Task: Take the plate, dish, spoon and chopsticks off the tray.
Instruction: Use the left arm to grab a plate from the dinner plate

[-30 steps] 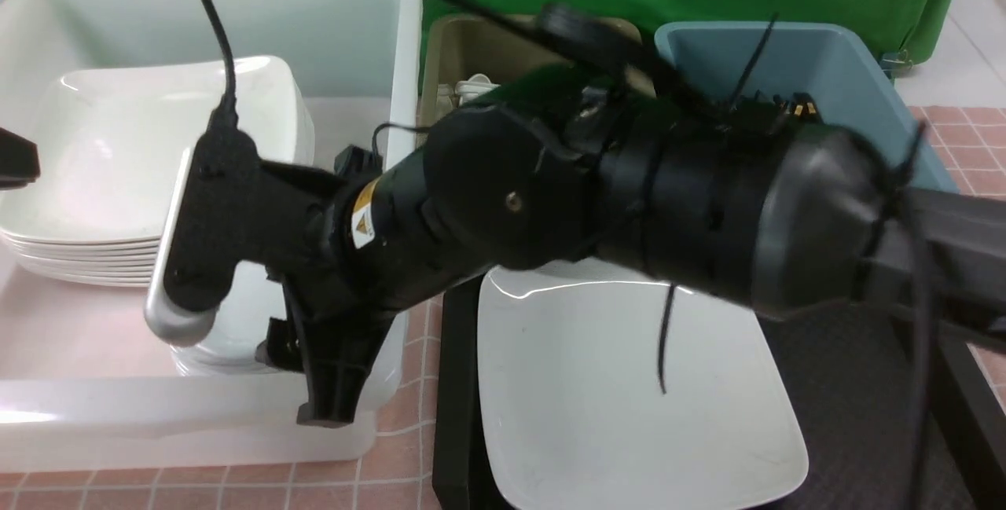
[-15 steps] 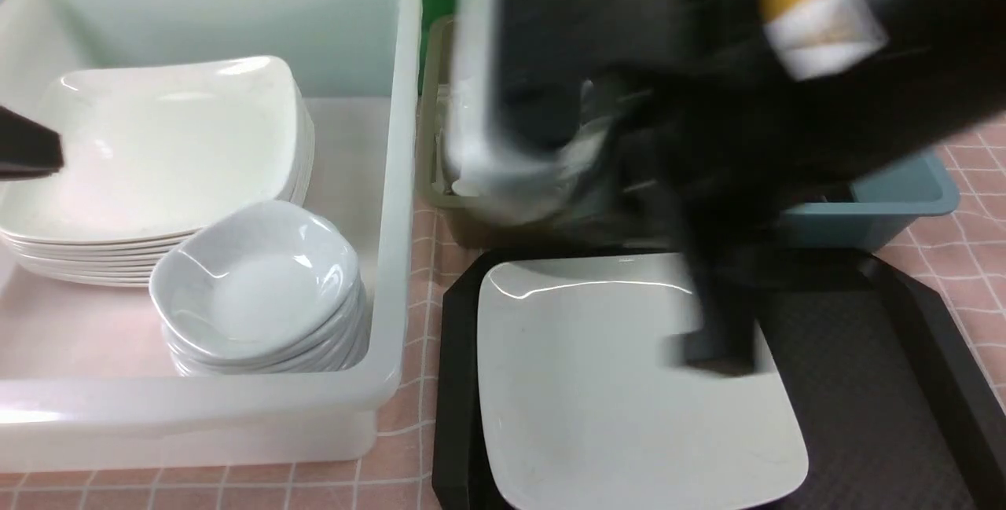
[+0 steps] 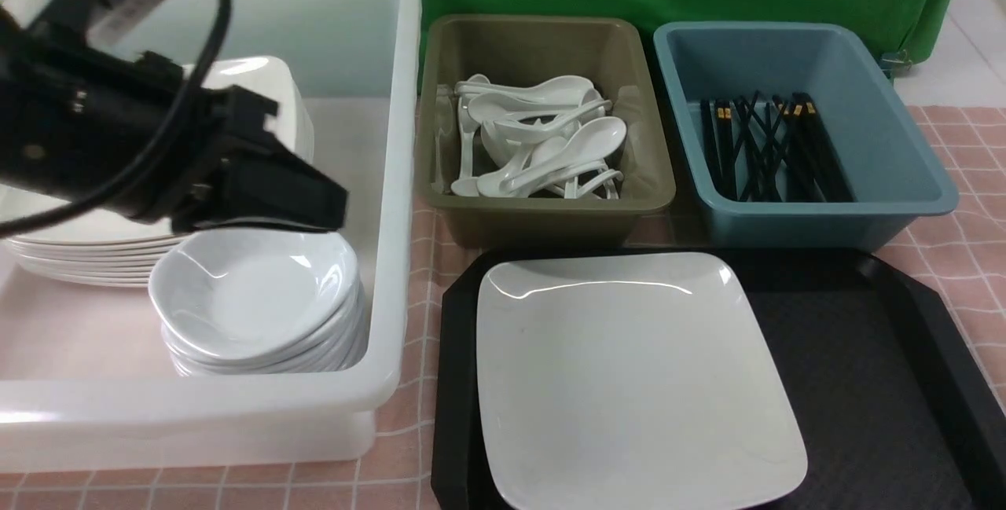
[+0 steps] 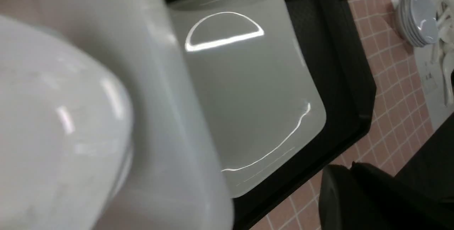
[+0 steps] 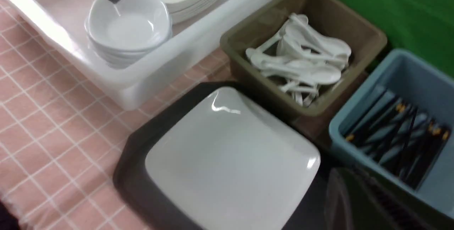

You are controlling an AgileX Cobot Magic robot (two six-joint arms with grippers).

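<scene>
Front view: plate (image 3: 629, 372) on tray (image 3: 864, 384) (leftward)

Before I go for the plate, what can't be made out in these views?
- Stack of plates in the white tub: front view, mostly covered by the left arm.
- Tray: front view, near edge and right side cut off by the frame.
- Right end effector: absent from front view; only a dark blur in the right wrist view.
- Left wrist view: the blurred tub wall fills about half.
</scene>
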